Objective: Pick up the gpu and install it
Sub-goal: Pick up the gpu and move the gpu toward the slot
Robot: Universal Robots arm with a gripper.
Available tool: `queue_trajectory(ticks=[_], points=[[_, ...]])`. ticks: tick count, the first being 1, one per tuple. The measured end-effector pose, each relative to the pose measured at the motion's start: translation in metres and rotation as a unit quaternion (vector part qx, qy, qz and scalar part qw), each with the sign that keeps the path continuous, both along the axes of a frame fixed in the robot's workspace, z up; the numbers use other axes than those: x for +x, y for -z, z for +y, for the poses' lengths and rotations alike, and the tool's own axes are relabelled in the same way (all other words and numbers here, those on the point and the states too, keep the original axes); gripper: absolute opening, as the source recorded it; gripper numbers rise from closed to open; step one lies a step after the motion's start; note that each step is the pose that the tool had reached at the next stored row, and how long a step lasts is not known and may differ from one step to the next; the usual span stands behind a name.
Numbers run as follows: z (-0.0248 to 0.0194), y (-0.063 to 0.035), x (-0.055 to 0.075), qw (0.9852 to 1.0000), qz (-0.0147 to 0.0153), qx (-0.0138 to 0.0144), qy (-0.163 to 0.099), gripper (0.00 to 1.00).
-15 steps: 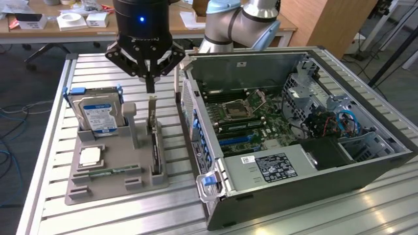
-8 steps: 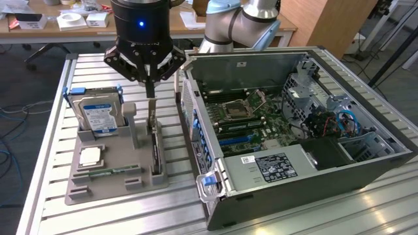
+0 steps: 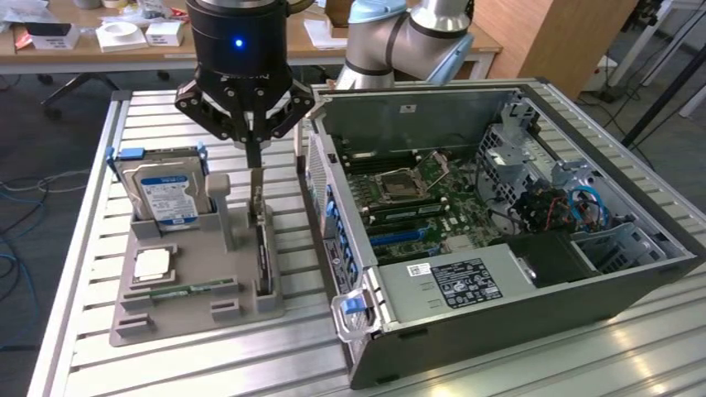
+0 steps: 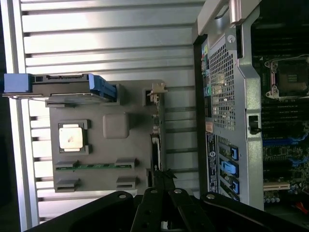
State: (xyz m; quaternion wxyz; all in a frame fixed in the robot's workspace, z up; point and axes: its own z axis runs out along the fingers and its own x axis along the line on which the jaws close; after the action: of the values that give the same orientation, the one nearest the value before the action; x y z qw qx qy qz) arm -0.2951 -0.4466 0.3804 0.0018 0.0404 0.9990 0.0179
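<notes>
**Q:** Where is the gpu?
**A:** The gpu [image 3: 263,252] [image 4: 155,145] stands on edge in a slot of the grey tray [image 3: 165,322] [image 4: 96,150], along the tray side nearest the case [image 3: 530,331] [image 4: 227,96]. Its lower part sits in the slot. A pale tan bracket rises at one end.

**Q:** State of the jaws?
**A:** Together. They come down from directly above and pinch the gpu's upper edge, with no gap visible between them in the exterior view.

**Q:** Where do the tray and case sit on the counter?
**A:** The tray lies flat on the slatted counter [image 3: 198,364] [image 4: 106,38], toward the counter edge at the exterior view's left. The case lies on its side just beside the tray, toward the edge at the exterior view's right. Its panel is off and the motherboard is exposed.

**Q:** What else is in the tray?
**A:** A drive [image 3: 165,194] [image 4: 63,84] stands upright at the tray's far end, seen from the exterior view. A cpu [image 3: 152,265] [image 4: 71,137] lies flat in its recess. A green stick [image 3: 182,291] [image 4: 94,166] stands on edge near the cpu. All three are well apart from the jaws.
</notes>
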Motion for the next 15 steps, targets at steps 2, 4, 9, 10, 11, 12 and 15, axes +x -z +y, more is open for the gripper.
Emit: queue_trajectory(ticks=[2,4,9,10,11,12,15], points=[[0.0000,0.0000,0.0000,1.0000,0.0000,0.0000,0.000,0.10],[0.0000,0.0000,0.0000,1.0000,0.0000,0.0000,0.000,0.10],[0.0000,0.0000,0.0000,1.0000,0.0000,0.0000,0.000,0.10],[0.0000,0.0000,0.0000,1.0000,0.0000,0.0000,0.000,0.10],[0.0000,0.0000,0.0000,1.0000,0.0000,0.0000,0.000,0.11],[0.0000,0.0000,0.0000,1.0000,0.0000,0.0000,0.000,0.17],[0.0000,0.0000,0.0000,1.0000,0.0000,0.0000,0.000,0.29]])
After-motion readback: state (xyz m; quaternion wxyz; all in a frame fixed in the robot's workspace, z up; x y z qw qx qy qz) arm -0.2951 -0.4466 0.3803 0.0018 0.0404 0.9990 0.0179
